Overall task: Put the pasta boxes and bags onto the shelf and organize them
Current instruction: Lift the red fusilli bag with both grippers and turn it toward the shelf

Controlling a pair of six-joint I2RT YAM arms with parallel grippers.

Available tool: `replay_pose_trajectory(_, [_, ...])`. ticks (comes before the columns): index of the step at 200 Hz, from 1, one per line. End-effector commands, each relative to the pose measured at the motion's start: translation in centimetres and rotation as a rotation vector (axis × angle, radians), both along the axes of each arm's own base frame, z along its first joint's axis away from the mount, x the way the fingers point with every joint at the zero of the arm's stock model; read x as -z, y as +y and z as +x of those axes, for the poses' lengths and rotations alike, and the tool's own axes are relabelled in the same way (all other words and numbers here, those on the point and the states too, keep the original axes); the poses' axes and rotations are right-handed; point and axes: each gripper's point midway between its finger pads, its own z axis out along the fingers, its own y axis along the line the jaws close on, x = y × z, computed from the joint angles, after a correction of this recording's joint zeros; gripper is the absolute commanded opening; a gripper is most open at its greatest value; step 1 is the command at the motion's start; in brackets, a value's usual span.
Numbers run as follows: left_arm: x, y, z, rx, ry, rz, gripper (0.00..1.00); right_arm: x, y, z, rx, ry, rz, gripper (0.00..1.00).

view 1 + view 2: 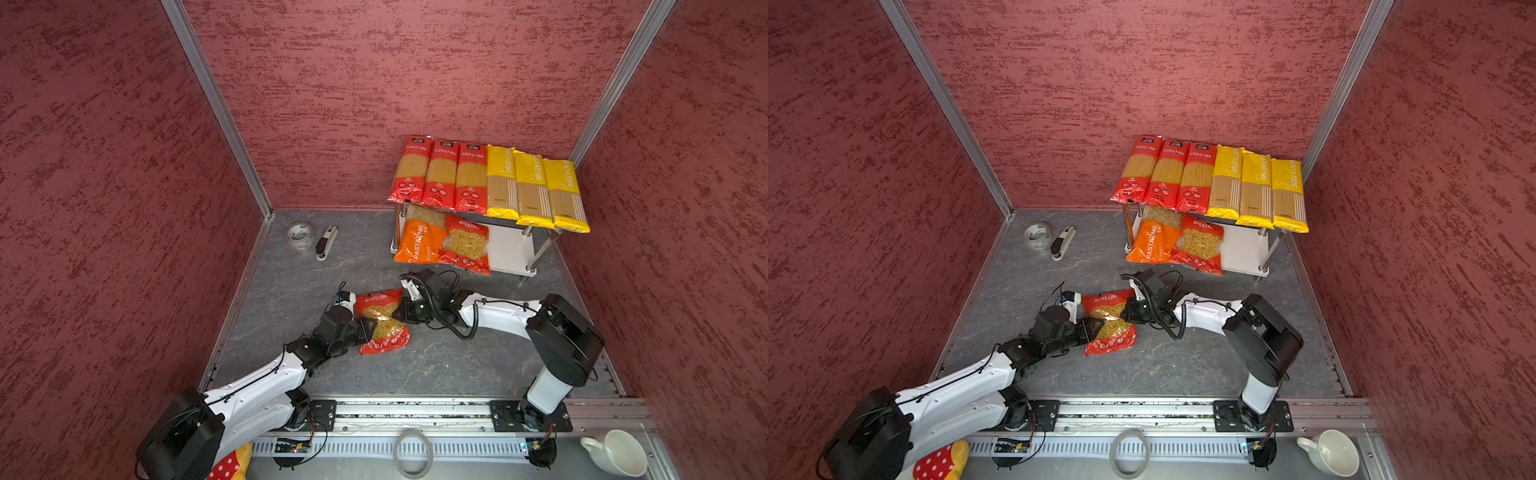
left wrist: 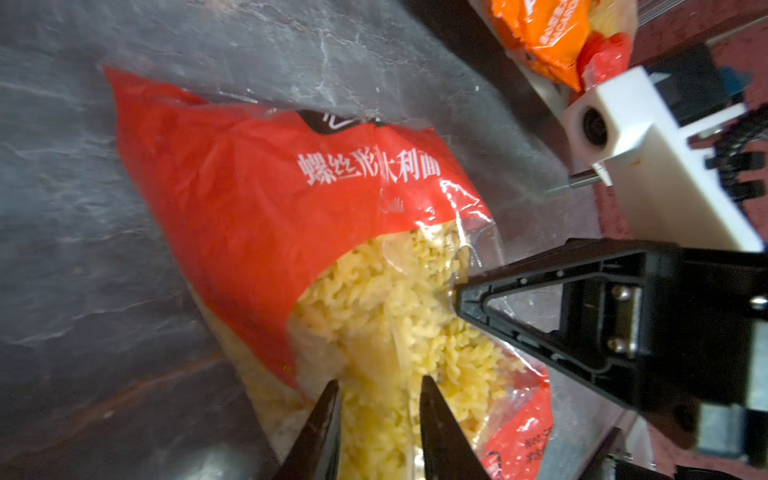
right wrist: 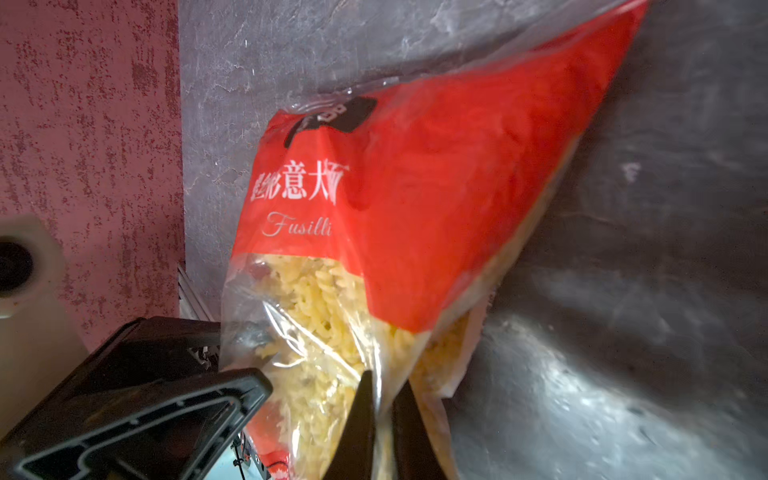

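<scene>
My left pincer (image 2: 379, 380) is closing on the red fusilli bag (image 1: 382, 322) from its 9 o'clock side, pasta bunched between its fingers. My right pincer (image 3: 384, 380) is pinched tight on the same bag's film at 3 o'clock. The bag is out over the bench (image 1: 291, 291), at 7 o'clock from the shelf (image 1: 511, 249), possibly lifted a touch, hard to tell. Six spaghetti packs (image 1: 500, 183) line the top tier.

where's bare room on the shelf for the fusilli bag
Room for the fusilli bag: the lower tier's right half is bare, between the red pasta bag and the right posts. Its left is taken by the orange bag. Up top it's crowded: six spaghetti packs edge to edge.
</scene>
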Motion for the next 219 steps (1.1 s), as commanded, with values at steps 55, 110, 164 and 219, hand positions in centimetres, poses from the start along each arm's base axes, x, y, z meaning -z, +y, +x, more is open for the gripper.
replay_pose_trajectory(55, [-9.3,-7.5,2.0,0.207,-0.216,-0.156,0.19,-7.9,-3.7,-0.5,-0.082,-0.218,0.035,0.0])
replay_pose_trajectory(110, [-12.2,-12.1,2.2,0.323,-0.265,-0.188,0.16,-10.1,-7.3,-1.3,-0.032,-0.283,0.037,0.0])
replay_pose_trajectory(164, [-8.9,-10.9,2.1,0.288,-0.181,-0.081,0.34,-6.1,-11.2,-0.8,0.101,-0.175,-0.038,0.0])
replay_pose_trajectory(219, [0.1,-9.7,0.8,0.238,0.022,0.111,0.65,-1.6,-14.2,-0.2,0.195,-0.096,-0.11,0.0])
